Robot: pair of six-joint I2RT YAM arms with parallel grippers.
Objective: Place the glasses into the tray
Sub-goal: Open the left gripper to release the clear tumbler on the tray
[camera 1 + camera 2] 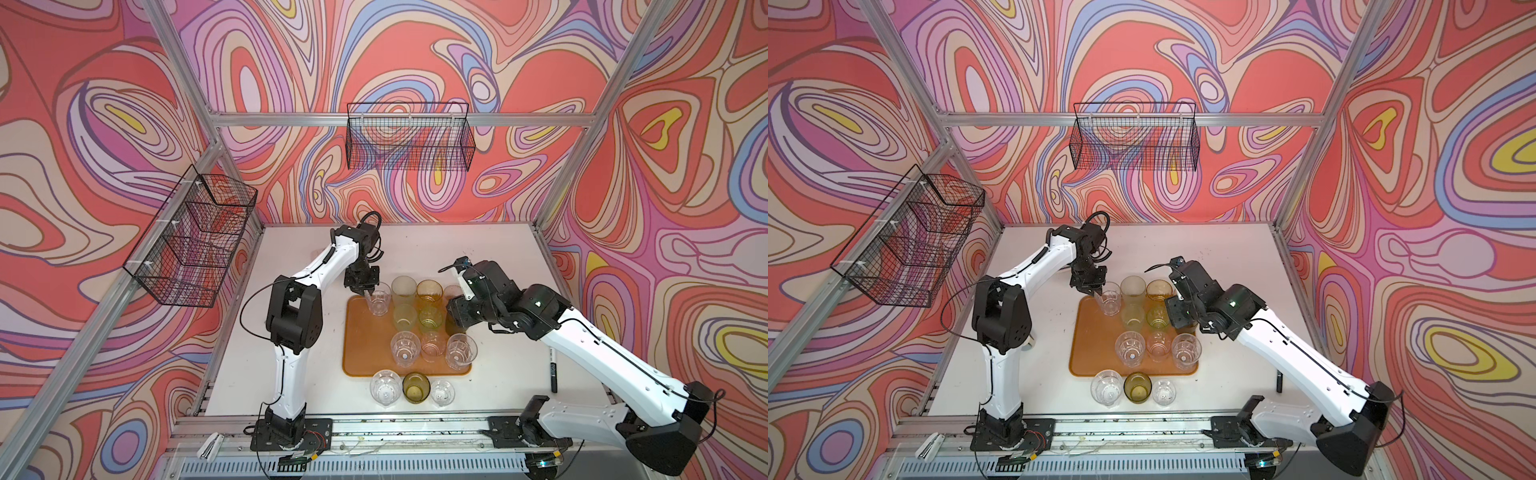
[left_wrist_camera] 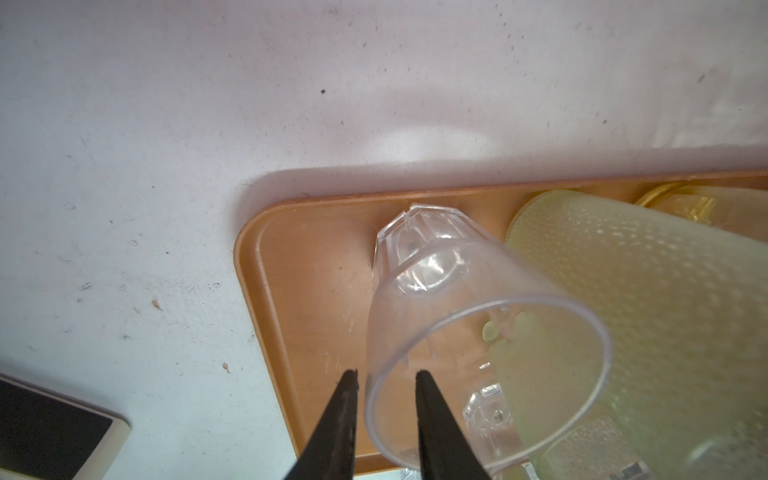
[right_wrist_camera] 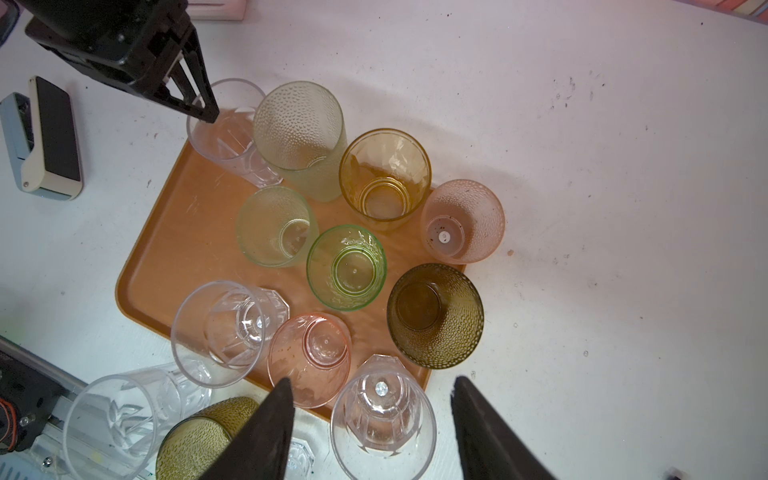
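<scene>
- One clear faceted glass point(image 2: 457, 332) stands in the far-left corner of the orange tray point(image 2: 316, 291), touching the tall frosted glass point(image 2: 648, 316) to its right.
- Left gripper point(image 2: 386, 376) straddles its rim, fingers slightly apart, one inside, one outside, apparently free of the wall; lifting straight up should avoid tipping it.
- Left arm reaches far, wrist pointing down.
- Right gripper point(image 3: 372, 386) hovers empty, spread, over the tray's right side.
- Three glasses point(image 1: 411, 388) remain on the table near the tray.

Glasses point(image 3: 353, 268) crowded on tray point(image 3: 166, 249) — upright
</scene>
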